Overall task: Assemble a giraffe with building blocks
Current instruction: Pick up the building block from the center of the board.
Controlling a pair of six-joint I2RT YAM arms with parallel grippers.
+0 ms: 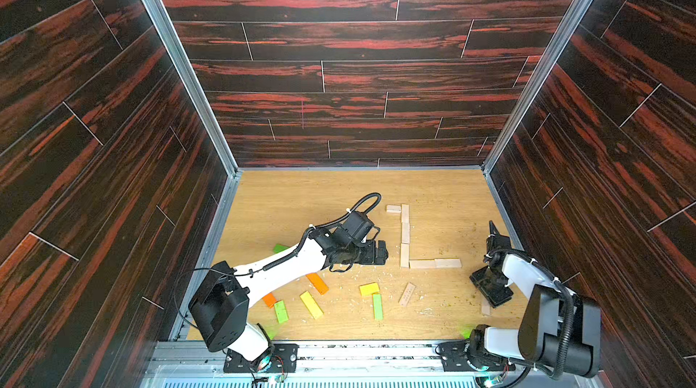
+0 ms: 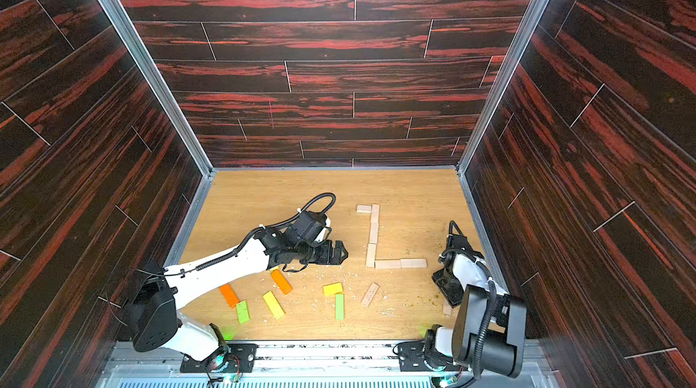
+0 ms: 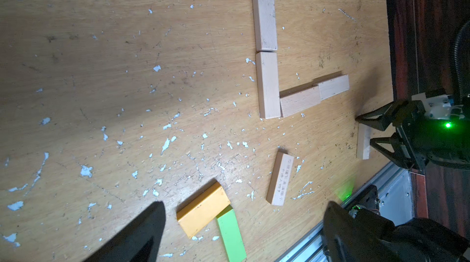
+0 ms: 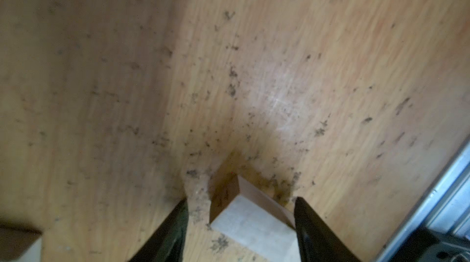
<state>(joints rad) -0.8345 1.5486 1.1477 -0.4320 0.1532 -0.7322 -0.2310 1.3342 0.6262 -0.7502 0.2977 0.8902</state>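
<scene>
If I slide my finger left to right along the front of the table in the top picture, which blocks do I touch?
Tilted green block → long yellow block → straight green block → pale printed block → half-hidden pale block.

We take the L of planks (image 1: 404, 255) on the bench (image 1: 301, 194) as our mark. Its upright runs away from the arms' bases, with a short plank (image 1: 393, 209) butting the far end on the left. The foot runs right. The left hand (image 1: 384, 253) hangs just left of the corner. Before the L lies a lone plank (image 1: 407, 294), and left of that a touching pair (image 1: 371, 289). The right hand (image 3: 365, 131) stands right of the foot and nearer the bases, astride an end plank (image 3: 363, 150).
</scene>
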